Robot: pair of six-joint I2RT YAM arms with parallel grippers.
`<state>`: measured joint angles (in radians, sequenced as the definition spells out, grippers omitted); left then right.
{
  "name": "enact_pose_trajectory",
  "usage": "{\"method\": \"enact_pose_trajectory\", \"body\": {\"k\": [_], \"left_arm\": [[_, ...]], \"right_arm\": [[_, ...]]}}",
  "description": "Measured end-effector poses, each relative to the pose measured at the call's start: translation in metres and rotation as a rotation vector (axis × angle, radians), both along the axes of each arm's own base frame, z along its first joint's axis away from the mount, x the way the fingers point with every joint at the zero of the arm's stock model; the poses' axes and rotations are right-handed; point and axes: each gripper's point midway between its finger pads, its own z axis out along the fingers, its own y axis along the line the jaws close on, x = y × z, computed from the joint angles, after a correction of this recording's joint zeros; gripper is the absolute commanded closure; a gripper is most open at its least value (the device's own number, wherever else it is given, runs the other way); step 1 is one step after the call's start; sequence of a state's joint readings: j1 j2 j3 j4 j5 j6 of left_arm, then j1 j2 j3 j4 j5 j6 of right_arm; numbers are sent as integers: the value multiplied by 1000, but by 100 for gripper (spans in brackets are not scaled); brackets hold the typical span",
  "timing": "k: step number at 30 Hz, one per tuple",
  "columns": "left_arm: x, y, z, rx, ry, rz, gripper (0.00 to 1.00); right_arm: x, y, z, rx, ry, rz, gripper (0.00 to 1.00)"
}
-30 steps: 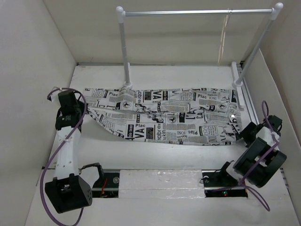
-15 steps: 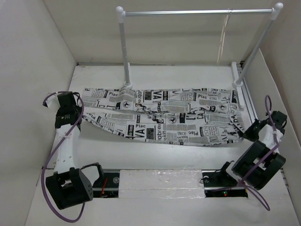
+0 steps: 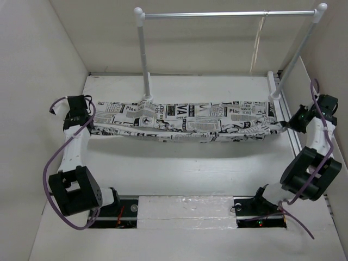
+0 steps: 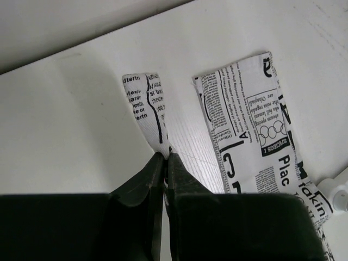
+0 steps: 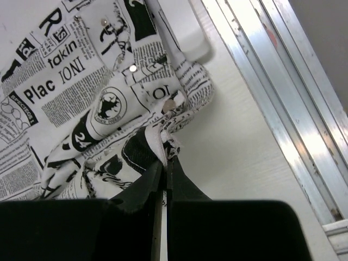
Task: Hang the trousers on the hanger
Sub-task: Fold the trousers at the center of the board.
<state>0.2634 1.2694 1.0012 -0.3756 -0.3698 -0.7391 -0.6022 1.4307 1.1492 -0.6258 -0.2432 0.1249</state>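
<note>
We start at the left claw [image 4: 165,155]. Its two dark fingers are pressed together, pinching a narrow folded strip of the trousers [image 4: 255,125], white cloth printed with black newspaper text. The strip runs straight out from the fingertips and ends in a hemmed edge. Just to the right of that strip, with bare white table [image 4: 70,119] between them, the end of the other leg lies flat. Past it, at the far right edge of this wrist view, we see part of a white rail foot [image 4: 337,190].

The right claw [image 5: 165,157] is also closed, nipping a bunched fold of the trousers [image 5: 65,92] where small round metal studs show. To the left of this claw the cloth spreads out in creases. To its right lies bare table and then a silvery metal track [image 5: 283,98].

From above, the left claw [image 3: 87,115] and right claw [image 3: 291,122] hold opposite ends of the trousers [image 3: 185,119], which stretch between them as one long band across the table [image 3: 179,174], with a shadow under the near edge. Beyond the band stands a clothes rail [image 3: 228,14] on white posts. The hanger [image 3: 256,49], thin and pale cream, hangs from the rail's bar beyond the right claw and a little toward the left one, well apart from the trousers.
</note>
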Motion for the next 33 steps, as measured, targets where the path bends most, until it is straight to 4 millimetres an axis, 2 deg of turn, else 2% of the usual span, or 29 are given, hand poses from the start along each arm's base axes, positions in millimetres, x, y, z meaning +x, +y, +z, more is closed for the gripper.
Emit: {"method": "enact_pose_trajectory", "body": {"k": [3, 8, 13, 14, 15, 16, 17, 19, 20, 23, 25, 27, 29, 30, 31, 33], "left_arm": [[14, 4, 0, -1, 14, 2, 100], [57, 11, 10, 17, -15, -10, 100], [117, 16, 15, 53, -8, -28, 100], [128, 18, 14, 56, -8, -29, 100], [140, 21, 11, 60, -8, -30, 100], [147, 23, 3, 59, 16, -32, 97], [154, 25, -3, 59, 32, -35, 86], [166, 30, -13, 68, 71, -41, 67], [170, 33, -18, 75, 88, -42, 56], [171, 39, -23, 87, 130, -48, 34], [165, 40, -21, 90, 144, -49, 33], [160, 41, -15, 97, 140, -51, 31], [143, 39, -11, 95, 142, -52, 32], [132, 35, -10, 91, 137, -56, 32], [120, 30, -11, 83, 136, -64, 33], [90, 17, -16, 56, 134, -88, 37]], "right_arm": [[24, -6, 5, 4, -10, 13, 100], [68, -7, 5, 35, -30, 40, 100], [119, 0, 3, 62, -80, 63, 100], [134, 1, 6, 62, -119, 55, 92], [141, 6, 2, 66, -114, 70, 91], [151, 10, 2, 72, -131, 71, 67], [159, 14, 1, 84, -145, 63, 54], [176, 19, 2, 82, -188, 67, 36], [183, 21, 4, 82, -213, 69, 34], [196, 24, 12, 62, -268, 82, 30], [197, 26, 23, 44, -301, 93, 29], [187, 29, 34, 17, -322, 111, 30], [170, 35, 44, -11, -335, 132, 62], [159, 39, 48, -25, -344, 142, 86], [145, 44, 49, -33, -344, 151, 100], [120, 54, 45, -34, -346, 156, 100]]}}
